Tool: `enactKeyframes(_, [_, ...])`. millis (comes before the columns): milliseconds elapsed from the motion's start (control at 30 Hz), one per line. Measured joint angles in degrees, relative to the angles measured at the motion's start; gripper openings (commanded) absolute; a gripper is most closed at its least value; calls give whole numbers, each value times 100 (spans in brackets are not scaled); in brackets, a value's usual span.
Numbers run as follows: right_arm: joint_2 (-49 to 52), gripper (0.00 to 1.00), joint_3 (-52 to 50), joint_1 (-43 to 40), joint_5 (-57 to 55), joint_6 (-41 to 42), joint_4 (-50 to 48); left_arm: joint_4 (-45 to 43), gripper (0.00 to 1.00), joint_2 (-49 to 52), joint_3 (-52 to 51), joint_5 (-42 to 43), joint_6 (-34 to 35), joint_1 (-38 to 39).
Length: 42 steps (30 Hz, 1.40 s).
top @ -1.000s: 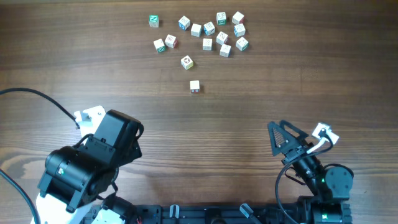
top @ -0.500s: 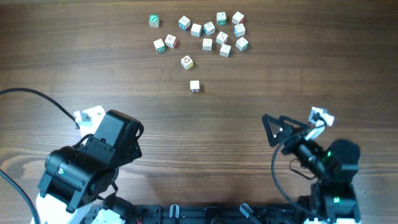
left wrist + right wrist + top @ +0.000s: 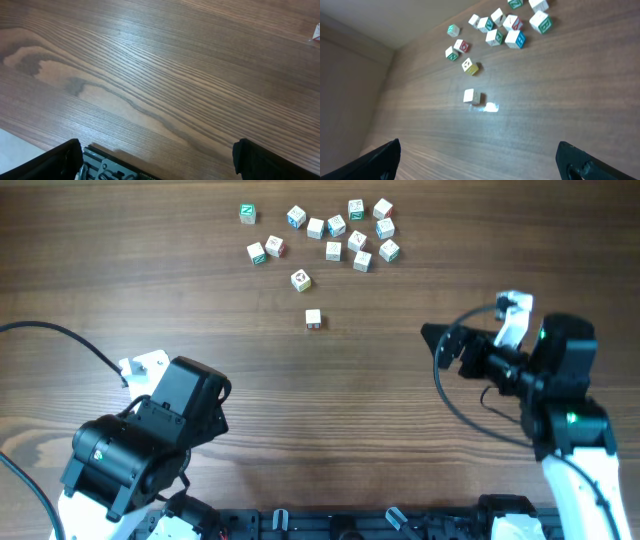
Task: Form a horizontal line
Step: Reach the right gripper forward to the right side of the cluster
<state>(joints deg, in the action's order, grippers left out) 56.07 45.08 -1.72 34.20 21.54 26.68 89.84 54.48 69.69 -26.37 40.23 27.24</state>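
Observation:
Several small white lettered cubes (image 3: 335, 230) lie loose at the far middle of the table, with no touching row among them. One cube (image 3: 313, 319) sits alone nearer to me, with another (image 3: 300, 279) just beyond it. My right gripper (image 3: 445, 345) is open and empty, to the right of the lone cube and well apart from it. The right wrist view shows the lone cube (image 3: 469, 95) and the cluster (image 3: 505, 25) ahead of the open jaws (image 3: 480, 162). My left gripper (image 3: 157, 162) is open and empty over bare wood at the near left.
The wooden table (image 3: 200, 330) fills the view. The bulky left arm (image 3: 150, 440) rests at the near left corner with a black cable (image 3: 60, 335) looping beside it. A green-marked cube (image 3: 247, 213) lies apart at the cluster's left.
My right arm has risen from the near right edge and moved away from me toward the cubes, its gripper staying open. The left arm and the cubes have not moved.

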Motion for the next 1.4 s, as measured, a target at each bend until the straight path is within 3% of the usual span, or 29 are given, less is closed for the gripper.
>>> enactKeyframes(367, [1488,100,1414,1200,-1082,-448,295,-2,100,0,0,0,0,0])
enactKeyframes(900, [4019,100,3407,1445,-1480,-973,398,-2,100,0,0,0,0,0])
enactKeyframes(1100, [4262,100,3598,1665,-1814,-1099,256,-2,100,0,0,0,0,0])
enactKeyframes(1400, [4262,100,3646,1731,-1906,-1012,-931,-2,100,0,0,0,0,0])
